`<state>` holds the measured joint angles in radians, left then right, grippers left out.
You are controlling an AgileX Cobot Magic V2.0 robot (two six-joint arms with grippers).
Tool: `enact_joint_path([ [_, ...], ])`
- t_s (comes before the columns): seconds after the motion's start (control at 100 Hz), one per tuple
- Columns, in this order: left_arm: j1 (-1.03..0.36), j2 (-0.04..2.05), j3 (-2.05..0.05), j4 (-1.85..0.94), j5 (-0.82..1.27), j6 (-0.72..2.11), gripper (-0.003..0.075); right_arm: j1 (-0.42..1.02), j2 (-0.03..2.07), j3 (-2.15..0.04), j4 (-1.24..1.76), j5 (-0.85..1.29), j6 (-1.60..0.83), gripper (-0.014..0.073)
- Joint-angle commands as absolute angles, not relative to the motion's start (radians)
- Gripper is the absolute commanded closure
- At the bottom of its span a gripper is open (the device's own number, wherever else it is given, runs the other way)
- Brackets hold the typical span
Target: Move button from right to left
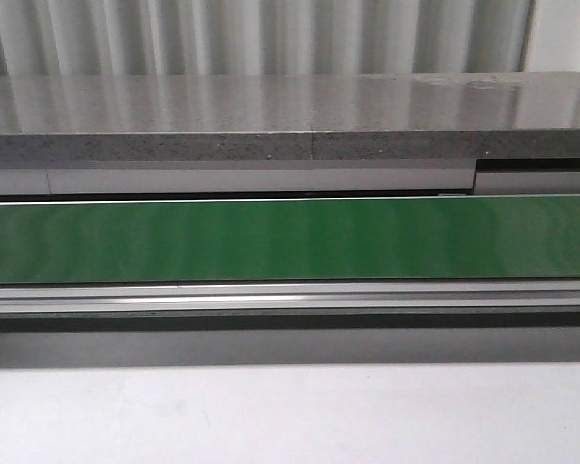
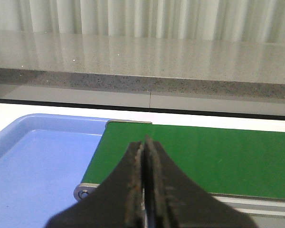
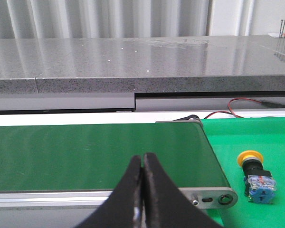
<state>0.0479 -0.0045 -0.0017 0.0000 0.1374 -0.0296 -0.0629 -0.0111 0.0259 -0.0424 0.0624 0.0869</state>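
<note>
The button [image 3: 256,176] lies on a bright green mat [image 3: 270,137] just past the right end of the green conveyor belt [image 3: 95,156]; its yellow cap, black collar and blue-and-clear body show only in the right wrist view. My right gripper [image 3: 143,156] is shut and empty, over the belt's near rail, apart from the button. My left gripper [image 2: 144,142] is shut and empty, over the belt's left end [image 2: 190,156]. The front view shows only the belt [image 1: 290,239], no gripper and no button.
A blue tray [image 2: 38,161] lies beside the belt's left end. A grey stone ledge [image 1: 290,116] runs behind the belt, with an aluminium rail [image 1: 290,295] along its front. Red and black wires [image 3: 242,102] lie behind the green mat.
</note>
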Motion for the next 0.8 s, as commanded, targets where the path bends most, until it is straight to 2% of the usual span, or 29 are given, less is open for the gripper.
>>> enact_joint_path([
  [0.0, 0.048, -0.04, 0.023, 0.0, 0.062, -0.032, 0.074, -0.069, -0.025, 0.01, -0.053, -0.011, 0.079, 0.0659],
  [0.58, 0.048, -0.04, 0.023, 0.0, 0.062, -0.032, 0.074, -0.069, -0.025, 0.0, -0.053, 0.0, 0.079, 0.0659],
  [0.79, 0.048, -0.04, 0.023, 0.0, 0.062, -0.032, 0.074, -0.069, 0.028, -0.188, -0.053, 0.237, 0.079, 0.0659],
])
